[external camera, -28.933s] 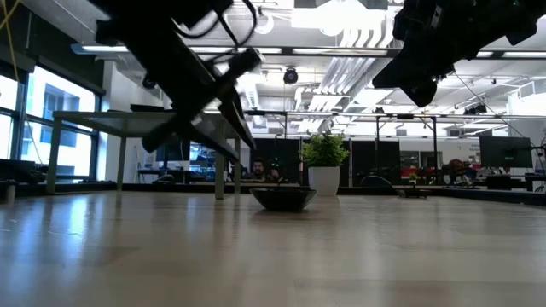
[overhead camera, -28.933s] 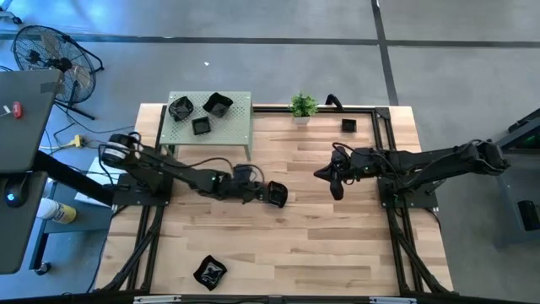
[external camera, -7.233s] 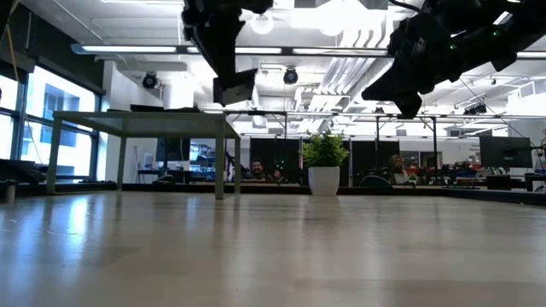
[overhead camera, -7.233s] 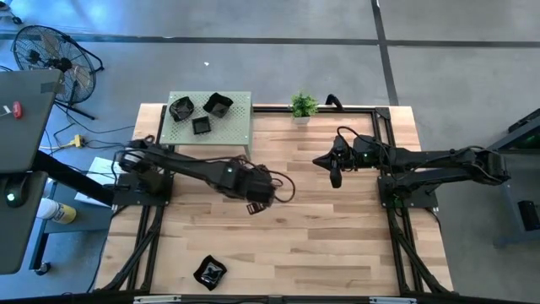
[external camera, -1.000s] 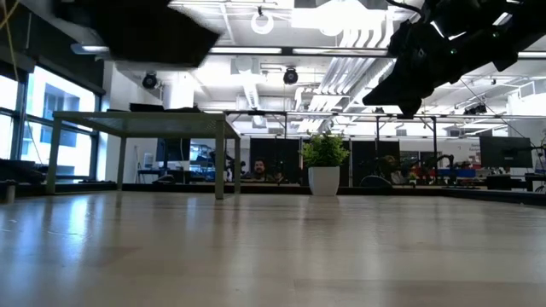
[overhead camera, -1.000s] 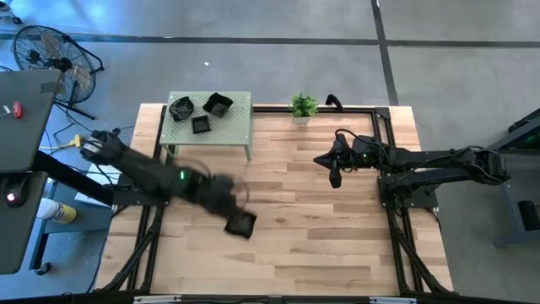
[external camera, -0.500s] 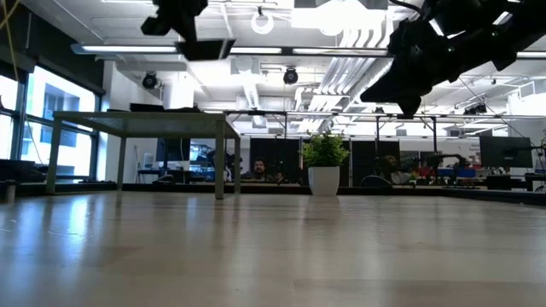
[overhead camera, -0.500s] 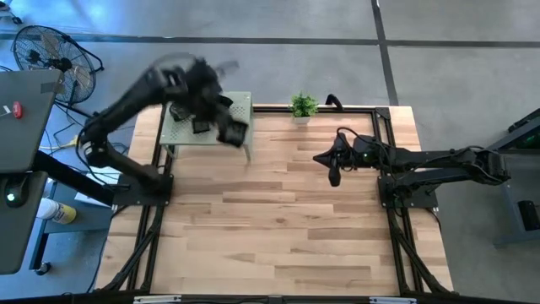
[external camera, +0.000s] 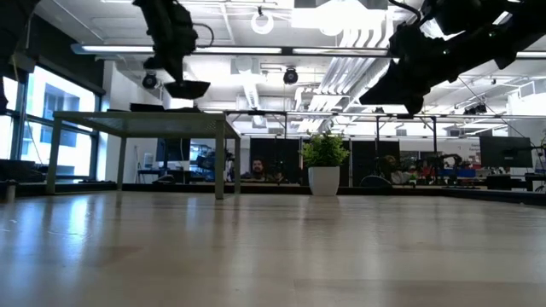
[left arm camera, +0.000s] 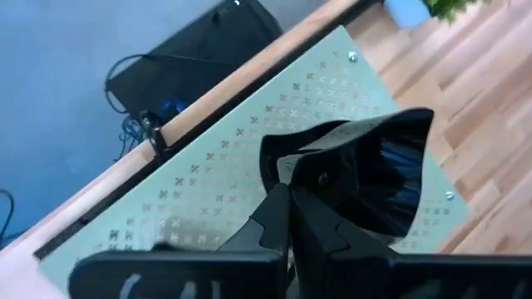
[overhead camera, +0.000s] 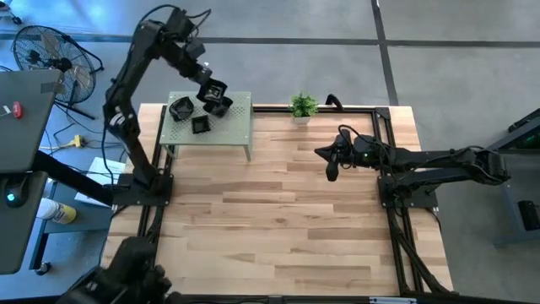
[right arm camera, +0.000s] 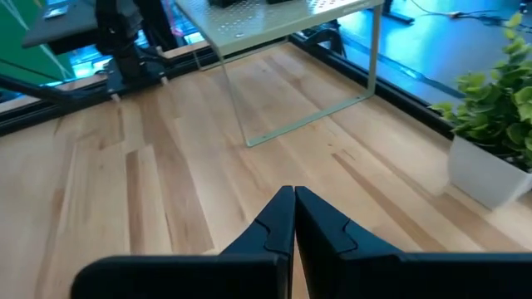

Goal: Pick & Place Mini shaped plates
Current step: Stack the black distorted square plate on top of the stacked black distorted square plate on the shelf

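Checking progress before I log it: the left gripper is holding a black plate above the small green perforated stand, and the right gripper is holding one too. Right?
Not quite. The right gripper is shut on nothing, as the right wrist view shows. The left gripper does hold a black plate above the green perforated stand.

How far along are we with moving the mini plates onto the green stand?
Three black plates already sit on the green perforated stand. The left claw is shut on a plate, holding it above the stand, not yet set down. No loose plate shows on the wooden table. The right claw hangs shut and empty near the potted plant.
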